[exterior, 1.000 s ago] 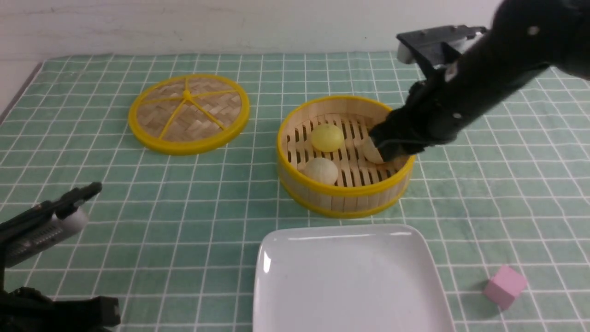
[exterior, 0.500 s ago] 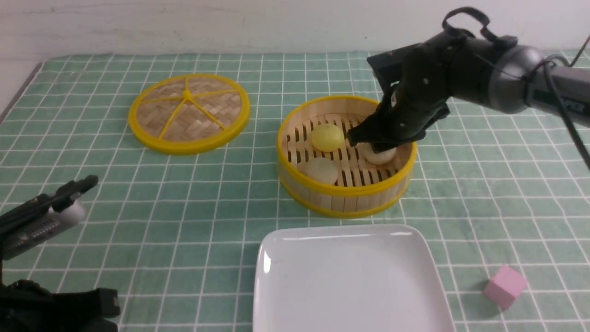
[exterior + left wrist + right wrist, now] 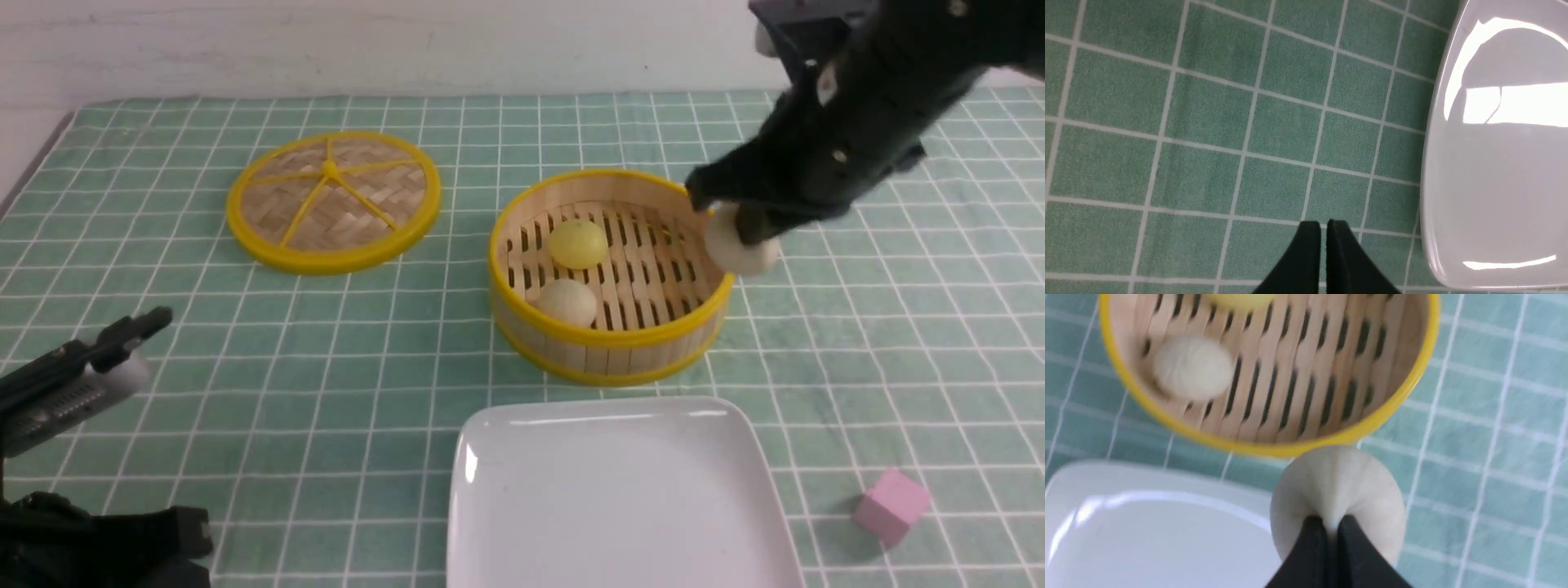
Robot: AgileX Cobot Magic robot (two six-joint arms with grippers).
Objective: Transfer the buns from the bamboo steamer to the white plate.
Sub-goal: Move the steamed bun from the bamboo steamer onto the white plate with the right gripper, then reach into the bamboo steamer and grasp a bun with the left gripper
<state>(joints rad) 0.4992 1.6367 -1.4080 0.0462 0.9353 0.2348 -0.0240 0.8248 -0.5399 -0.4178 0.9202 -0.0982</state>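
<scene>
A green checked cloth (image 3: 326,392) covers the tabletop (image 3: 18,135). Only its wrist view shows the left tool (image 3: 1323,225) clenched, empty, near the glossy white square plate (image 3: 1494,183). The round bamboo steamer (image 3: 608,343) holds a pale yellow bun (image 3: 578,243) and a beige bun (image 3: 566,302). In the right wrist view, the right tool (image 3: 1331,524) pinches a cream bun (image 3: 1337,486), lifted beside the steamer's right rim.

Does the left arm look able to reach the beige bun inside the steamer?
Likely yes: the steamer is uncovered, the beige bun sits by its left wall, and the right arm is outside.
</scene>
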